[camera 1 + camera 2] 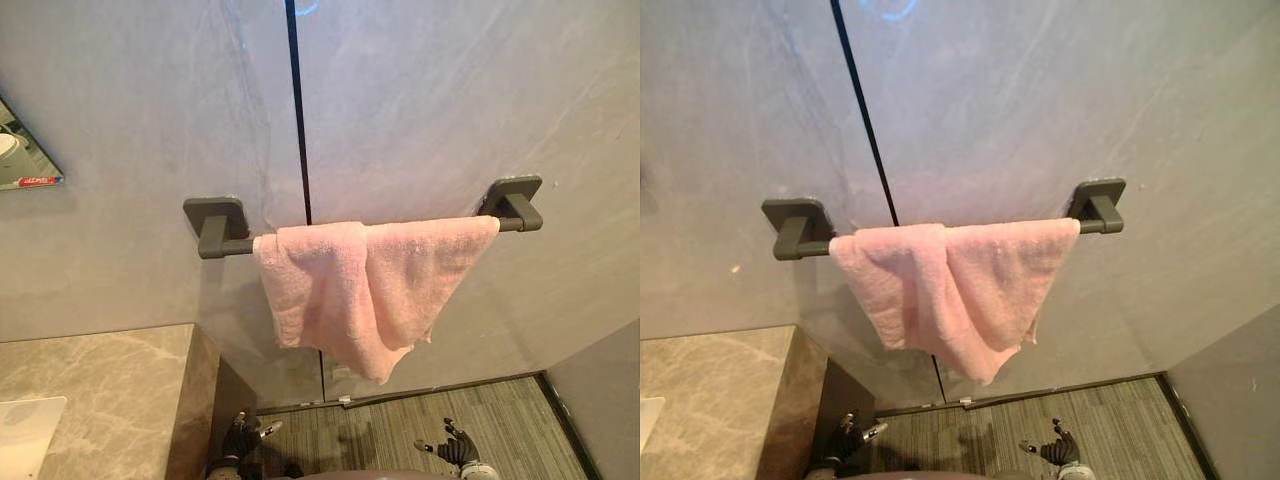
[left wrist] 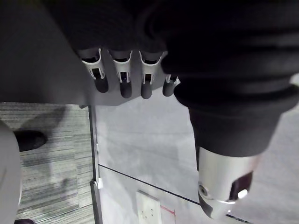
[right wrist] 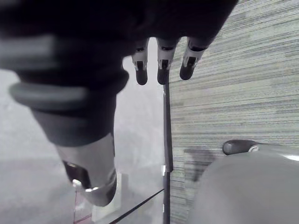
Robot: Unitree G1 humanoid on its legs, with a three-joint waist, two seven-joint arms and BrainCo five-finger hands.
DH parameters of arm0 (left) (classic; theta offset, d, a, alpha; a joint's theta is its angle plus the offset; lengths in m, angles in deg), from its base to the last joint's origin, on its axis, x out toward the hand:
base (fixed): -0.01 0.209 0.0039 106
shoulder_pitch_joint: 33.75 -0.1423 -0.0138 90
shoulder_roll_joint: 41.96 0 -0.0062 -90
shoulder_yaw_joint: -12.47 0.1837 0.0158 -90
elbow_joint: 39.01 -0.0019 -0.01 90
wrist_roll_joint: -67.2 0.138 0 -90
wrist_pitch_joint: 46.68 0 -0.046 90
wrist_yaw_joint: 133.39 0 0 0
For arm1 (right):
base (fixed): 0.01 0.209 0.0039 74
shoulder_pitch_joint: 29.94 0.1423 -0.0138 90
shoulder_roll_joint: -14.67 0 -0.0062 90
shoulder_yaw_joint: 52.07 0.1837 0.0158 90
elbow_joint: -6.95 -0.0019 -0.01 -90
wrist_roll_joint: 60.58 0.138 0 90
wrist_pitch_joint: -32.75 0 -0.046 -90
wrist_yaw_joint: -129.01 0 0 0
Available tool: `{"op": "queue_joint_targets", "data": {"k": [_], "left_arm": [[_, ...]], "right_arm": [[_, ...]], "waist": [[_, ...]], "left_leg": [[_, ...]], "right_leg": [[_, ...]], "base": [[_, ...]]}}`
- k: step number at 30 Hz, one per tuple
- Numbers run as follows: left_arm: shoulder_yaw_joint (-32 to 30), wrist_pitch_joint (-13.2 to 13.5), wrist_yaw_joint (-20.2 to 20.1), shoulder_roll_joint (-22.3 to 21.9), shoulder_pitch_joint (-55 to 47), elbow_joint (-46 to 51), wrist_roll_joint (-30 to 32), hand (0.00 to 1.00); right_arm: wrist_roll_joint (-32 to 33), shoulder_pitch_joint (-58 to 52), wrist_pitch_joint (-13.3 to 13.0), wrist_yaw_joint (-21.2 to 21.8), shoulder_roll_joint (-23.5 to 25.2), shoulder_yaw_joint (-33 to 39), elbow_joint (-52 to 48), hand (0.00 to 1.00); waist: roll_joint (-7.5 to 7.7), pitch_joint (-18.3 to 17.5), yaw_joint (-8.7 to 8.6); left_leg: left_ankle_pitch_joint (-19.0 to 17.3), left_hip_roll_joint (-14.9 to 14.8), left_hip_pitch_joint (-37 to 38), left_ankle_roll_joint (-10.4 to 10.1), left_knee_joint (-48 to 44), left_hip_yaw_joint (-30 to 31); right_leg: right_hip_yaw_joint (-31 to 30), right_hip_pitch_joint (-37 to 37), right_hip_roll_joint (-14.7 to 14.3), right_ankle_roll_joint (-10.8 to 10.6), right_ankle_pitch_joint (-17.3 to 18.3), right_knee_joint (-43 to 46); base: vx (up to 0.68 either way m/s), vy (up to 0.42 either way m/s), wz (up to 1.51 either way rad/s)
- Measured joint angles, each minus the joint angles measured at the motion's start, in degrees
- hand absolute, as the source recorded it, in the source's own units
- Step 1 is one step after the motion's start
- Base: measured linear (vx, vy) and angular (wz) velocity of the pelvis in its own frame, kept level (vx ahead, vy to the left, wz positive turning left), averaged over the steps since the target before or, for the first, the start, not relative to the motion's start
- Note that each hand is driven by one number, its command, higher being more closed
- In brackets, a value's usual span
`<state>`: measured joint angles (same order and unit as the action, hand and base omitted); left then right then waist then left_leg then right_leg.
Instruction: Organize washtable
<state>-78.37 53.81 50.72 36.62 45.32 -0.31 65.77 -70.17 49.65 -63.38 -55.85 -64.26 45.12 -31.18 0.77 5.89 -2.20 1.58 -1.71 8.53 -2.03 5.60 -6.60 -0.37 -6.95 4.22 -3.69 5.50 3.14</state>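
Grey striped flooring (image 1: 480, 420) is seen at the bottom of the head views, with both hands hanging low over it. The left hand (image 1: 240, 440) is shown beside the foot of the counter, and the right hand (image 1: 455, 448) well apart from it to the right. In the left wrist view the fingers (image 2: 122, 77) are stretched straight in a row with the thumb (image 2: 219, 186) set apart, and nothing is held. The right wrist view reads the same: fingers (image 3: 161, 65) straight, thumb (image 3: 91, 177) out, nothing gripped. Both hands are well below the towel and apart from it.

The marbled beige washtable counter (image 1: 100, 380) is seen at lower left, its side panel dropping toward the floor. A flat white item (image 1: 25, 430) lies at the counter's left, cut off by the frame edge. It is the washbasin.

Farther back, grey wall panels (image 1: 450, 100) are split by a thin black vertical seam (image 1: 298, 120). A dark towel rail (image 1: 218, 228) is fixed across the seam on two square brackets. A pink towel (image 1: 350, 290) is draped over the rail unevenly. It is doubled over itself at the left, spread up to the right bracket, and one corner hangs lowest near the middle. A short stretch of bar is left bare by the left bracket. A mirror corner (image 1: 25, 160) is seen on the wall above the counter. A small white plate (image 2: 149, 210) is seen low on the wall in the left wrist view.
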Motion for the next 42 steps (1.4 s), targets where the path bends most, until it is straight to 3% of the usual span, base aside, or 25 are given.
{"op": "queue_joint_targets", "data": {"k": [10,12,16,19,21,22,24,25,26,27,28,29,30,31,32,33,34,36,37,38,42], "left_arm": [[-1.24,0.0,0.2,-0.58,0.22,-0.47,0.04,0.0],[-1.68,-0.01,0.43,-1.01,0.8,-0.39,0.04,0.0],[-1.8,-0.09,0.76,-0.46,2.0,0.29,0.04,0.0],[-1.76,-0.23,1.11,0.16,2.75,0.65,0.04,0.0],[-1.21,-0.2,1.28,0.69,3.82,1.56,0.01,0.0],[-1.2,-0.18,1.32,0.82,3.86,1.57,-0.02,0.0],[-1.24,-0.02,1.71,2.21,3.58,1.74,-0.08,0.0],[-1.26,0.0,2.12,2.81,3.28,1.75,-0.1,0.0],[-1.35,-0.03,2.34,3.3,3.0,1.64,-0.11,0.0],[-1.41,-0.05,2.48,3.22,3.12,1.54,-0.13,0.0],[-2.01,-0.04,2.58,1.84,3.33,1.64,-0.21,0.0],[-1.98,-0.04,2.78,-0.3,3.73,2.1,-0.23,0.0],[-1.79,-0.03,3.03,-1.53,3.87,2.46,-0.22,0.0],[-1.05,0.1,3.55,-3.12,4.48,2.84,-0.22,0.0],[0.55,0.11,3.66,-3.91,5.11,2.9,-0.71,0.0],[1.76,0.12,3.6,-4.03,5.45,2.9,-0.89,0.0],[1.88,0.14,3.59,-4.02,5.42,3.1,-1.27,0.0],[2.06,0.04,3.5,-3.67,5.21,3.48,-1.78,0.0],[2.19,0.08,3.47,-3.61,5.19,3.64,-1.9,0.0],[2.77,0.06,3.32,-3.36,5.36,3.67,-1.92,0.0],[3.21,-0.05,2.05,-3.11,5.4,3.68,-1.85,0.0]], "right_arm": [[0.02,-0.03,0.04,-0.19,0.0,0.25,1.22,0.0],[0.01,1.02,0.08,-0.25,-0.17,0.27,0.95,0.0],[0.02,2.68,0.26,-0.32,0.09,0.26,0.66,0.0],[0.01,2.94,0.44,-0.07,0.07,0.78,0.0,0.0],[0.01,2.09,0.54,0.07,0.24,1.35,-1.75,0.0],[0.0,2.08,0.58,0.09,0.24,1.33,-1.76,0.0],[-0.03,2.02,1.22,0.18,0.31,0.73,-2.95,0.0],[-0.04,2.19,1.27,0.2,0.6,0.5,-3.52,0.0],[-0.05,2.31,1.21,0.15,0.84,-0.07,-3.93,0.0],[-0.04,2.68,1.21,0.19,0.85,-0.51,-3.93,0.0],[0.0,4.35,1.32,0.12,0.57,-1.12,-4.03,0.0],[0.05,6.0,1.31,0.03,-0.21,-1.42,-4.08,0.0],[0.09,6.52,1.3,-0.04,-0.47,-1.38,-4.08,0.0],[0.19,6.39,1.26,-0.24,-0.77,-1.3,-4.04,0.0],[0.56,6.81,1.21,-0.42,-1.06,-1.43,-3.83,0.0],[0.59,7.05,1.1,-0.57,-0.75,-1.36,-3.46,0.0],[0.59,7.58,1.07,-0.63,-0.77,-1.27,-3.24,0.0],[0.65,8.31,0.95,-1.48,-0.94,-0.69,-3.24,0.0],[0.66,8.17,0.95,-1.47,-0.92,-0.52,-3.24,0.0],[0.69,7.59,0.94,-1.47,-0.81,-0.21,-3.27,0.0],[1.12,5.54,0.95,-1.46,-0.5,0.63,-3.26,0.0]], "waist": [[0.32,0.43,0.16],[0.38,0.75,1.46],[1.03,2.47,1.3],[0.47,2.96,1.29],[0.1,3.19,1.39],[0.1,3.19,1.37],[0.43,2.25,1.54],[1.29,1.8,1.66],[2.28,1.21,1.46],[3.3,0.58,1.48],[2.09,0.93,3.04],[0.79,1.82,3.02],[0.15,2.2,2.74],[-0.38,2.45,2.38],[-0.73,2.51,2.33],[-0.12,2.93,2.2],[-0.33,2.85,2.34],[-0.4,2.98,1.75],[-0.48,2.97,1.57],[-0.62,2.94,1.27],[-1.97,2.49,0.32]], "left_leg": [[-0.47,-0.2,0.26,-0.33,0.31,-1.65],[-1.35,-0.41,-0.35,-0.25,-0.28,-4.26],[-4.9,-0.94,-5.26,0.29,-8.59,-4.66],[-5.81,-1.99,-7.42,0.45,-10.87,-2.67],[-7.89,-2.72,-9.96,-0.88,-15.4,1.35],[-8.41,-2.97,-10.3,-1.31,-16.37,1.96],[-12.02,-5.73,-14.14,-4.54,-22.59,6.21],[-12.2,-6.13,-15.02,-5.64,-23.28,7.28],[-11.7,-6.41,-15.95,-6.98,-24.01,9.02],[-10.89,-7.08,-16.93,-8.36,-24.09,10.83],[-8.78,-9.35,-17.95,-10.3,-22.81,12.43],[-5.55,-10.97,-18.72,-10.31,-20.7,13.8],[-3.33,-11.53,-19.31,-9.31,-19.54,14.3],[0.6,-11.98,-20.36,-6.39,-17.6,14.3],[10.03,-12.12,-20.48,-4.62,-11.11,13.91],[10.37,-12.06,-20.57,-5.52,-10.32,10.36],[9.04,-11.79,-20.87,-6.08,-12.18,8.58],[-1.4,-8.82,-20.92,-5.8,-25.0,2.55],[-3.49,-8.22,-20.62,-5.64,-27.2,1.44],[-7.96,-7.4,-18.97,-5.24,-30.92,-0.52],[-15.03,-7.1,-10.34,-5.21,-29.71,-5.21]], "right_leg": [[-1.97,0.58,-0.15,-0.02,0.01,0.1],[-4.07,3.89,-0.48,-0.27,0.95,3.28],[-4.65,7.29,0.58,-1.33,2.41,7.84],[-4.66,9.75,0.52,-0.4,4.1,13.08],[-7.49,13.77,2.34,0.64,7.34,25.71],[-8.5,14.1,2.53,0.73,7.59,27.31],[-16.21,15.04,2.42,-0.22,7.8,31.42],[-18.13,15.22,2.74,-1.82,6.9,30.37],[-19.16,14.66,2.89,-5.79,8.31,28.89],[-17.76,13.48,2.8,-7.85,11.44,26.99],[-15.15,12.65,0.89,-6.35,14.2,25.12],[-12.68,12.53,-0.81,-4.68,15.12,24.66],[-10.91,12.48,-1.61,-4.17,15.32,24.72],[-7.75,12.33,-2.19,-3.21,15.19,24.59],[-3.03,12.02,-2.21,-1.23,14.06,23.75],[0.88,11.33,-2.14,2.18,12.85,20.73],[2.2,10.88,-2.14,3.15,12.36,19.77],[8.64,10.13,-1.27,6.14,10.55,17.58],[10.11,10.08,-1.17,6.56,10.3,17.5],[13.24,9.7,-0.9,7.04,10.03,16.87],[22.54,7.93,-0.48,7.94,9.36,15.61]], "base": [[-0.04,-0.017,-0.09],[-0.02,-0.008,-0.49],[-0.01,-0.015,-0.12],[0.02,0.018,0.33],[0.03,-0.011,0.79],[0.02,-0.132,0.65],[-0.03,-0.362,0.76],[-0.03,-0.401,0.77],[0.06,-0.416,0.67],[0.07,-0.515,0.68],[0.03,-0.614,0.72],[-0.06,-0.478,0.7],[-0.14,-0.474,1.1],[-0.18,-0.41,1.64],[-0.22,-0.437,1.98],[-0.19,-0.33,1.55],[-0.14,-0.316,1.19],[-0.13,-0.276,1.18],[-0.21,-0.224,1.32],[-0.17,-0.146,1.04],[-0.17,-0.052,1.31]]}}
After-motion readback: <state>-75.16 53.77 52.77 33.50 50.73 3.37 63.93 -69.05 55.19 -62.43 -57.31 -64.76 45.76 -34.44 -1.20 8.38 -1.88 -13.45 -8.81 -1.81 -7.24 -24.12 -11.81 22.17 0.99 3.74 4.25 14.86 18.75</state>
